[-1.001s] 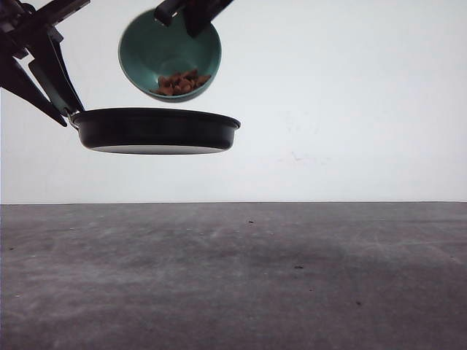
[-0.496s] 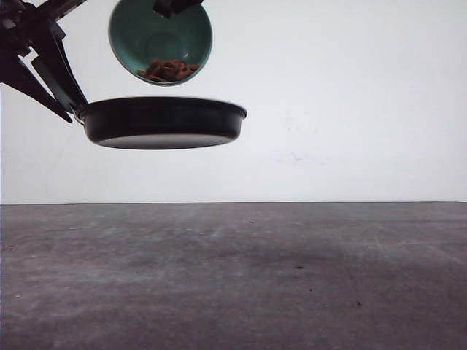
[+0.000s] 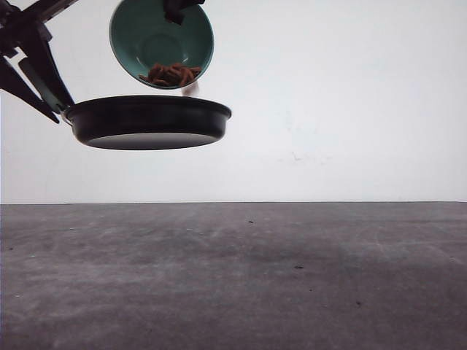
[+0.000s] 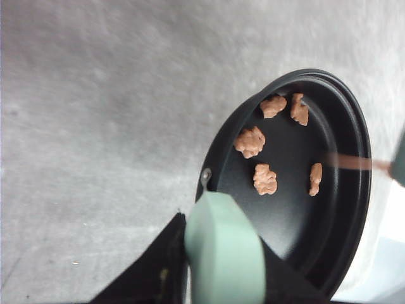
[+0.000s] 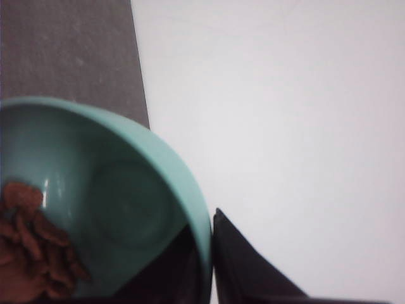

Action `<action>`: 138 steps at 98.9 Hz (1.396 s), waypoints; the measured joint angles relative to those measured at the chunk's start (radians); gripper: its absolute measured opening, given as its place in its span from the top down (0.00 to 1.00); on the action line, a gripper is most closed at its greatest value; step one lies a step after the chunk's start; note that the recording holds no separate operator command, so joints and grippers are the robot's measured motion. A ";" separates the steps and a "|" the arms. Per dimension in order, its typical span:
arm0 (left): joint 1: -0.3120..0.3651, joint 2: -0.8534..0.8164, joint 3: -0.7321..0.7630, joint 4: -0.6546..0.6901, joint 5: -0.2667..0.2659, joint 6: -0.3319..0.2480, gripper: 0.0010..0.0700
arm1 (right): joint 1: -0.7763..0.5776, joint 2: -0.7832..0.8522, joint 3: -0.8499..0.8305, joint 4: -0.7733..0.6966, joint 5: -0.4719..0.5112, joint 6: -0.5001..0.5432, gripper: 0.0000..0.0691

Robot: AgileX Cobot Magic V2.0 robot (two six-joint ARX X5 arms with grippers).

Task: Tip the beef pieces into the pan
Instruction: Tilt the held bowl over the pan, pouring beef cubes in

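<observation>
The black pan point(image 3: 149, 122) hangs in the air at the upper left, held by its mint-green handle point(image 4: 224, 253) in my shut left gripper point(image 3: 45, 93). Just above it, a teal bowl point(image 3: 162, 40) is tipped toward the camera, my right gripper point(image 3: 177, 9) shut on its upper rim point(image 5: 201, 240). Beef pieces point(image 3: 171, 74) crowd the bowl's lower lip, and one blurred piece point(image 3: 190, 89) is falling from it. Several beef pieces point(image 4: 264, 178) lie inside the pan point(image 4: 291, 190). A falling piece streaks across the pan's rim point(image 4: 351, 162).
The grey table top point(image 3: 233, 277) lies far below both held things. A plain white wall point(image 3: 350, 102) stands behind.
The pan has shifted slightly left. The bowl has tipped a little further, and beef pieces are now dropping off its lip.
</observation>
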 joint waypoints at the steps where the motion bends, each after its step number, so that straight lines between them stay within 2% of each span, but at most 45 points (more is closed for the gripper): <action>1: 0.001 0.000 0.000 0.000 0.000 -0.001 0.93 | 0.000 0.000 0.000 0.005 -0.002 -0.004 0.98; 23: 0.005 0.000 0.000 -0.003 0.003 -0.003 0.93 | 0.000 0.000 0.000 0.150 -0.047 -0.074 0.98; 46: 0.003 0.000 0.001 -0.003 0.033 -0.004 0.93 | 0.002 0.000 0.000 0.155 -0.080 -0.075 0.98; 71: 0.003 0.000 0.057 -0.011 0.034 -0.005 0.93 | 0.014 0.000 0.000 0.318 -0.101 -0.026 0.98; 97: 0.003 0.000 0.083 -0.077 0.019 0.006 0.93 | 0.016 0.002 -0.013 0.323 -0.105 0.004 0.98; 114: 0.004 0.000 0.083 -0.099 -0.024 0.031 0.93 | 0.015 0.002 -0.061 0.322 -0.103 0.019 0.98; 138: 0.005 0.000 0.083 -0.109 -0.028 0.052 0.93 | 0.013 0.006 -0.083 0.318 -0.097 0.068 0.98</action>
